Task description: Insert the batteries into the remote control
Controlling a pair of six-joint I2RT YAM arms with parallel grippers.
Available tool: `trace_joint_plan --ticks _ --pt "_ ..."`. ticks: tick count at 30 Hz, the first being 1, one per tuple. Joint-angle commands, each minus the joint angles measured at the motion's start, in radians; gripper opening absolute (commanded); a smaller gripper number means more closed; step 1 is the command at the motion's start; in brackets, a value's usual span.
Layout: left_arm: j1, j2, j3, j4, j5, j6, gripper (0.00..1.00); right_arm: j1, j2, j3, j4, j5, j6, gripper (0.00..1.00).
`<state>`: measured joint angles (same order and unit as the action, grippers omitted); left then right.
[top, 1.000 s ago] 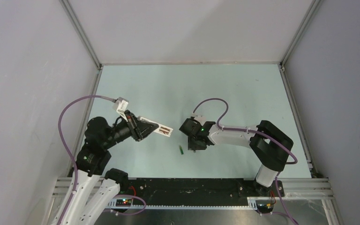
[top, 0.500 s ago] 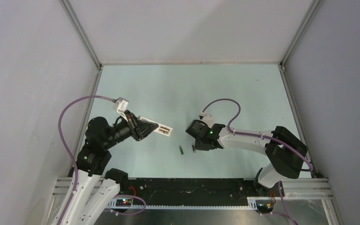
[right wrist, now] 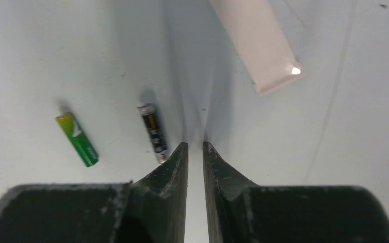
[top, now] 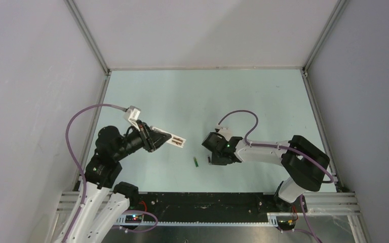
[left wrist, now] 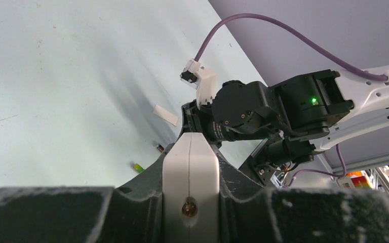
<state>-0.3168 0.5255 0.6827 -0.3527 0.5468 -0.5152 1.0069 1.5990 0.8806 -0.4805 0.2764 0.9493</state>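
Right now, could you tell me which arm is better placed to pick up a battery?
The right. Its end effector sits low over the table beside the black battery, with the green battery close by and nothing between its nearly closed fingers. The left end effector already holds the remote.

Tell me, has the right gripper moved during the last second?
Yes. The right gripper shifted slightly right and toward the arm bases, judged against the green battery, which stayed put.

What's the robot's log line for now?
left gripper: holds remote control | right gripper: shut, empty | green battery, black battery: on table
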Motion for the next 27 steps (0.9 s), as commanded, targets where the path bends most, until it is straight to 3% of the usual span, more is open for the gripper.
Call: trace_joint_plan --ticks 1,15,20,27 --pt "-0.002 -0.012 -0.001 0.041 -0.027 -0.008 0.00 0.018 0.036 -0.005 0.100 -0.040 -0.001 0.20" --pt "0.001 0.011 0.001 0.034 -0.071 0.019 0.00 0.030 0.012 0.054 0.097 -0.047 0.003 0.18" --pt "0.002 0.020 0.012 0.034 -0.081 0.028 0.00 0.031 -0.021 0.086 0.048 0.027 -0.031 0.30" --pt "0.006 0.011 0.030 0.014 -0.135 0.028 0.00 0.015 0.041 0.138 0.041 0.061 -0.078 0.33"
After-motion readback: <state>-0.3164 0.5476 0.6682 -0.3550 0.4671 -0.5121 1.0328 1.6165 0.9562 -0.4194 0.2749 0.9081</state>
